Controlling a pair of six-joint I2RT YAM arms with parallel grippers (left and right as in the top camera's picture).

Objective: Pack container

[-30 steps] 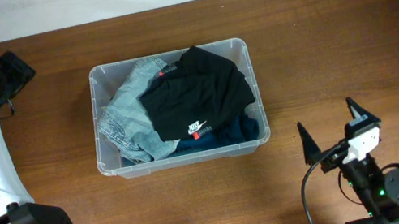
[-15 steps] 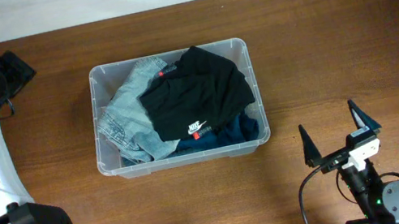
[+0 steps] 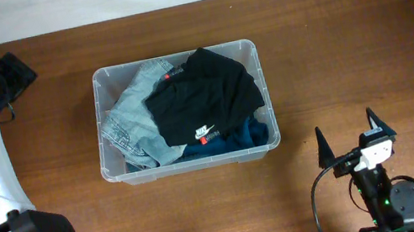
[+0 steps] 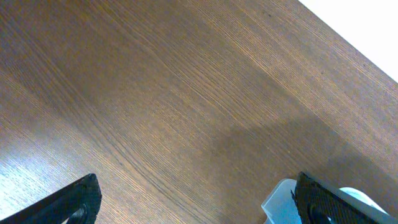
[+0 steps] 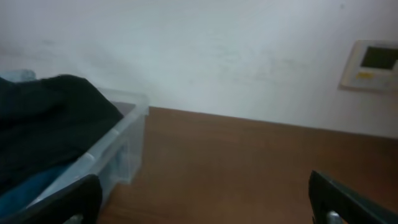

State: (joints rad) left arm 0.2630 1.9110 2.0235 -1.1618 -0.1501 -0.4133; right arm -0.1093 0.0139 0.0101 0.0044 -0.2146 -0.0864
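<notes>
The container (image 3: 104, 126) stands upright on the table (image 3: 347, 40), left of centre, long axis left-to-right in the overhead view, holding a black Nike garment (image 3: 204, 99) and denim (image 3: 129, 117). Left gripper (image 4: 199, 204) and right gripper (image 3: 347, 132) are both spread wide and empty.

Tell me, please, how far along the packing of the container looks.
Done: a black garment, light denim and a blue garment lie inside the container. In hand: nothing; the left gripper and right gripper are open, empty, apart from it. Left: no loose clothing shows on the table.
</notes>
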